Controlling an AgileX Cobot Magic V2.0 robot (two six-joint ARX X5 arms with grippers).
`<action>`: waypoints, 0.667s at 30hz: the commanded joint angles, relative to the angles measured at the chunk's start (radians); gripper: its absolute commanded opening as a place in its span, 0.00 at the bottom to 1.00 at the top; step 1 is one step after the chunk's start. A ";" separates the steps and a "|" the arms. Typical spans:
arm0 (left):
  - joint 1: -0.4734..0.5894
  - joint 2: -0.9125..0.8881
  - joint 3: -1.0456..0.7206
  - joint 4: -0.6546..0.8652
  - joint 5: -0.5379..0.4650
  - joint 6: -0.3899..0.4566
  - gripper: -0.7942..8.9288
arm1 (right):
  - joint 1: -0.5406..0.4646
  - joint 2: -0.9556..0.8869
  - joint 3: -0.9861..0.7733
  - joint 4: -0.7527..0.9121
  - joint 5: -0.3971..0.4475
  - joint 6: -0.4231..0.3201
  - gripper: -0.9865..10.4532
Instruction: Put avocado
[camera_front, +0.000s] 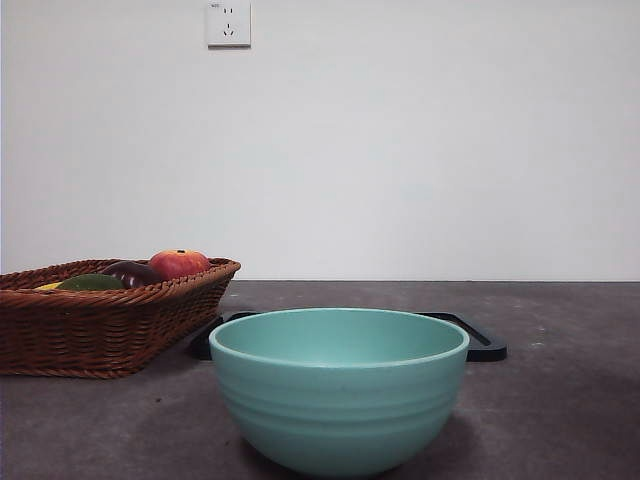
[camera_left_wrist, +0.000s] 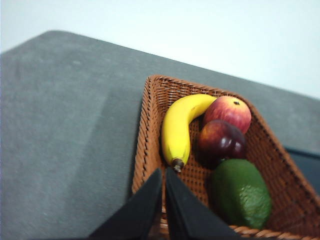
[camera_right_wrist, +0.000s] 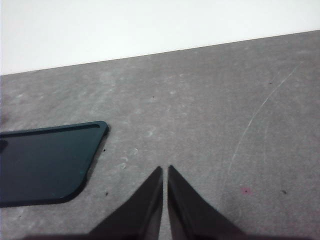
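The dark green avocado (camera_left_wrist: 241, 193) lies in a brown wicker basket (camera_left_wrist: 145, 135), beside a dark purple fruit (camera_left_wrist: 220, 142), a red apple (camera_left_wrist: 228, 112) and a banana (camera_left_wrist: 179, 127). From the front, the avocado (camera_front: 91, 283) peeks just over the basket rim (camera_front: 120, 300) at the left. My left gripper (camera_left_wrist: 163, 172) hovers shut above the basket's near edge, holding nothing. Over bare table, my right gripper (camera_right_wrist: 164, 170) is shut and empty. Neither arm shows in the front view.
A large teal bowl (camera_front: 339, 388) stands at the front centre of the grey table. Behind it lies a flat black tray (camera_front: 478, 343), also seen as a dark tray (camera_right_wrist: 45, 162) near my right gripper. A white wall with a socket (camera_front: 228, 23) closes the back.
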 joint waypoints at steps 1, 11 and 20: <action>0.000 0.000 -0.020 0.004 0.002 -0.117 0.09 | -0.001 -0.002 -0.001 0.014 -0.016 0.037 0.09; 0.000 0.015 0.064 -0.077 0.056 -0.239 0.09 | -0.001 0.018 0.128 0.007 -0.019 0.131 0.09; 0.000 0.174 0.294 -0.193 0.136 -0.204 0.09 | -0.001 0.227 0.407 -0.148 -0.095 0.089 0.09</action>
